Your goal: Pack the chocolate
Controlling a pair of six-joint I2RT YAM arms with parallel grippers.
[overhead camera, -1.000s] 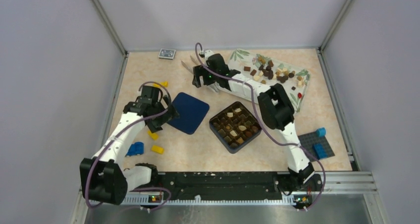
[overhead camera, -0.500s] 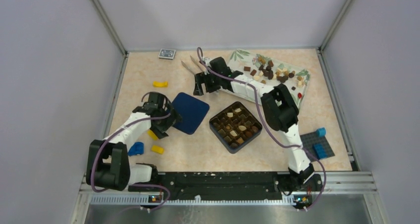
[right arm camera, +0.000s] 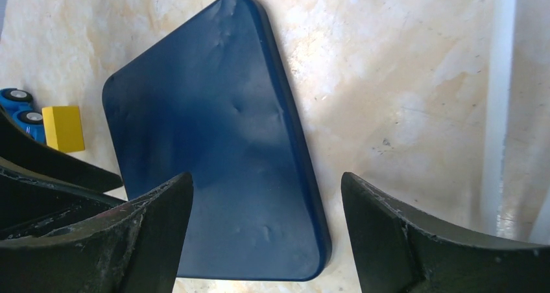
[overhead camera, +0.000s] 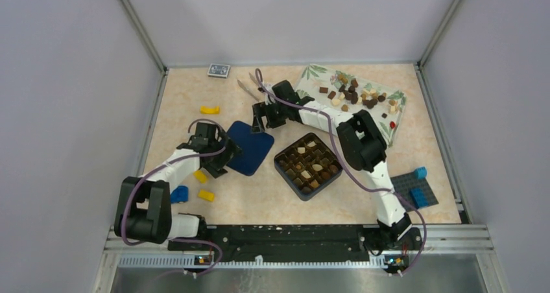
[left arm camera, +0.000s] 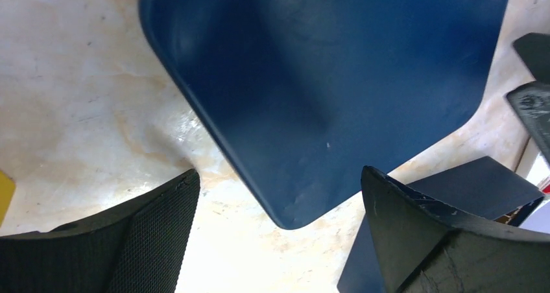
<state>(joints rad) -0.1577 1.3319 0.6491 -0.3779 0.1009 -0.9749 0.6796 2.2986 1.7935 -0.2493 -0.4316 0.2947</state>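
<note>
Blue lid (overhead camera: 250,147) lies flat, your left gripper (overhead camera: 225,155) and right gripper (overhead camera: 264,118) both spread and empty over its edges. Chocolate (overhead camera: 316,167) sits in the box (overhead camera: 277,160) just right of it. Closing looks next: pinch an edge, lift.

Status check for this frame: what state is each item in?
box: uncovered, compartments partly filled.
lid: off the box, lying flat beside it.
chocolate: many pieces loose on floral tray.
left gripper: open, empty, at the lid.
right gripper: open, empty, over the lid.
</note>
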